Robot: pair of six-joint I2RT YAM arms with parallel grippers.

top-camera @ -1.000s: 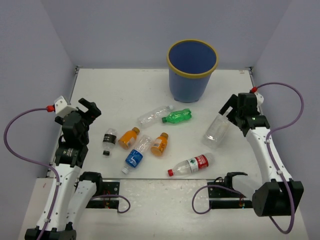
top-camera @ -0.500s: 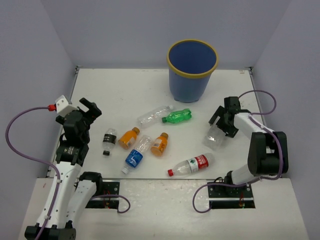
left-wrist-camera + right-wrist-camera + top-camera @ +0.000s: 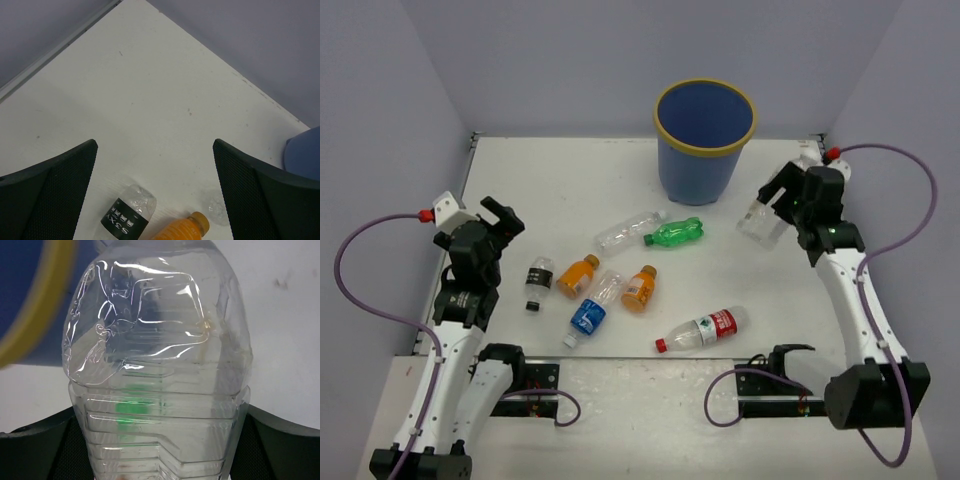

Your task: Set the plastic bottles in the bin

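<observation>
The blue bin (image 3: 705,140) with a yellow rim stands at the back centre. My right gripper (image 3: 772,213) is shut on a clear bottle (image 3: 760,222), held above the table right of the bin; the bottle fills the right wrist view (image 3: 157,365), with the bin's rim (image 3: 30,315) at its upper left. My left gripper (image 3: 492,228) is open and empty at the left. On the table lie a clear bottle (image 3: 626,230), a green bottle (image 3: 676,234), a black-labelled bottle (image 3: 537,280), two orange bottles (image 3: 578,274) (image 3: 639,288), a blue-labelled bottle (image 3: 592,310) and a red-labelled bottle (image 3: 705,329).
Grey walls close in the white table (image 3: 570,180) on three sides. In the left wrist view the black-labelled bottle (image 3: 127,215) and an orange bottle (image 3: 182,229) lie between my fingers, with the bin's edge (image 3: 304,157) at the right.
My right gripper has lifted the clear bottle off the table and carried it back toward the bin. The left arm has barely moved.
</observation>
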